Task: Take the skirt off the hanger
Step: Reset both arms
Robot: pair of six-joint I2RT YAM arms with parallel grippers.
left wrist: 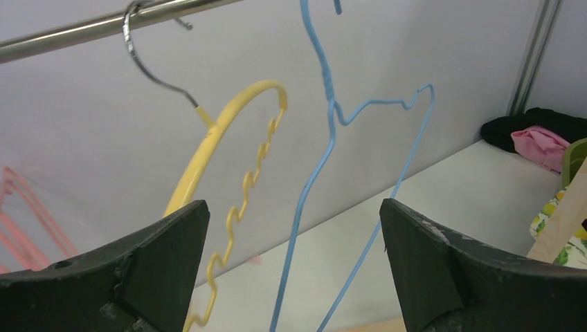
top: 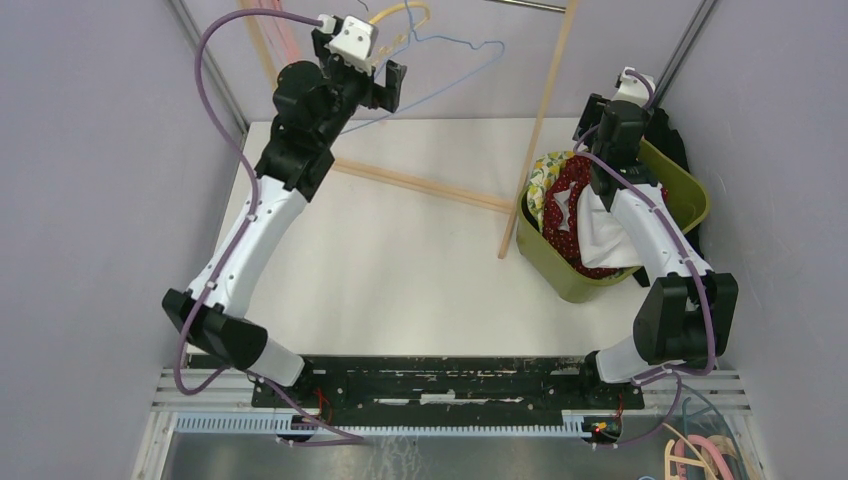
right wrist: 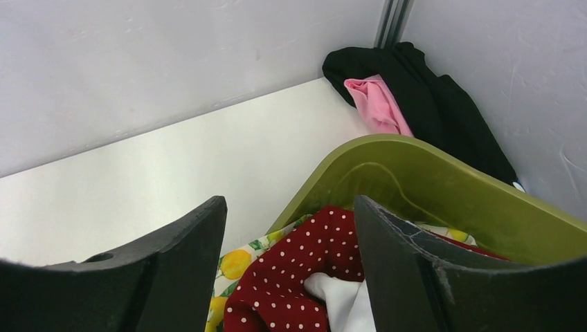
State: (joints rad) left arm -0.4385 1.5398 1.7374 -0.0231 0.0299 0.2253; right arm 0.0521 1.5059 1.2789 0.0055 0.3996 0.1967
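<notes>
The right gripper hung spread and empty over the green basket, where the red polka-dot skirt lay heaped. Beyond, the left gripper gaped empty at the bare yellow hanger, so the job looked done.

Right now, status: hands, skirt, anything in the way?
Open left hand at bare yellow hanger, blue hanger. Open right hand over green basket, red dotted garment inside. Between arms: wooden post.

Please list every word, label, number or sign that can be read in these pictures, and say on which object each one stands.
None: no legible text in any view.
The yellow hanger, blue hanger and green basket are plain.
The red dotted cloth and lemon-print cloth carry only patterns.
</notes>
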